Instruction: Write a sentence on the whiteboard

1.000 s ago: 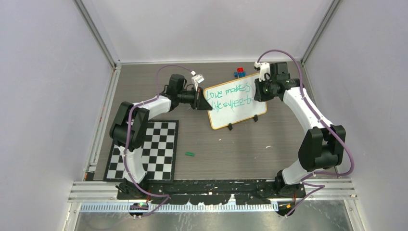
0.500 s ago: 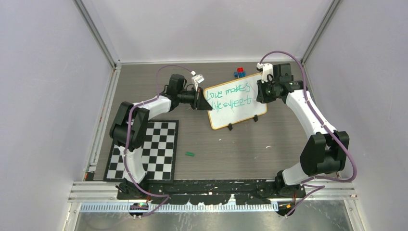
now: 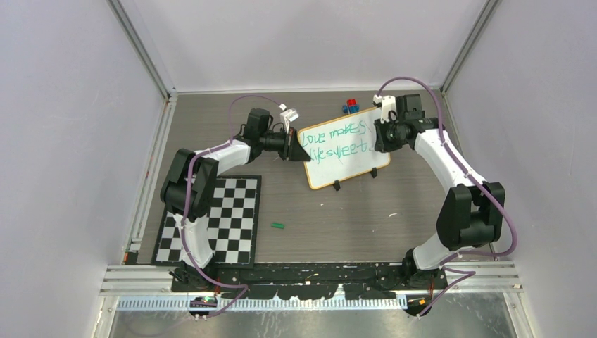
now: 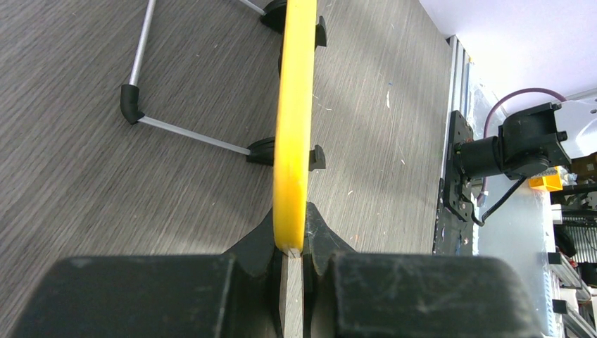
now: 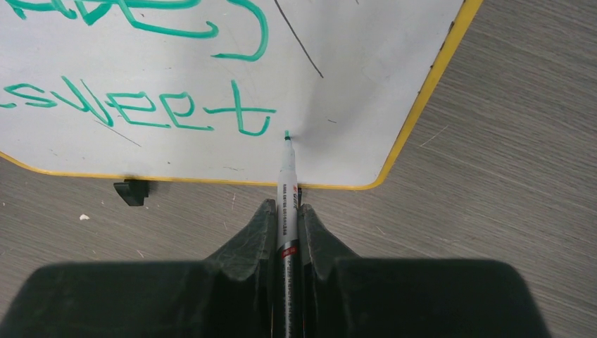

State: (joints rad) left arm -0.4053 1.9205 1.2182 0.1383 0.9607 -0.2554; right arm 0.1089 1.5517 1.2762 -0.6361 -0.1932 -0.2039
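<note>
Grey wood-grain table [image 3: 331, 211] fills the booth, and the whiteboard [image 3: 352, 167] stands toward its far side on two black feet. The left gripper [image 4: 290, 238] is clamped on the board's left edge. The right gripper [image 5: 286, 211] is closed around a marker [image 5: 287, 176], whose tip meets the board just after the last letter of the green sentence [image 3: 339, 141]. A checkered mat [image 3: 218, 218] lies near the left arm.
</note>
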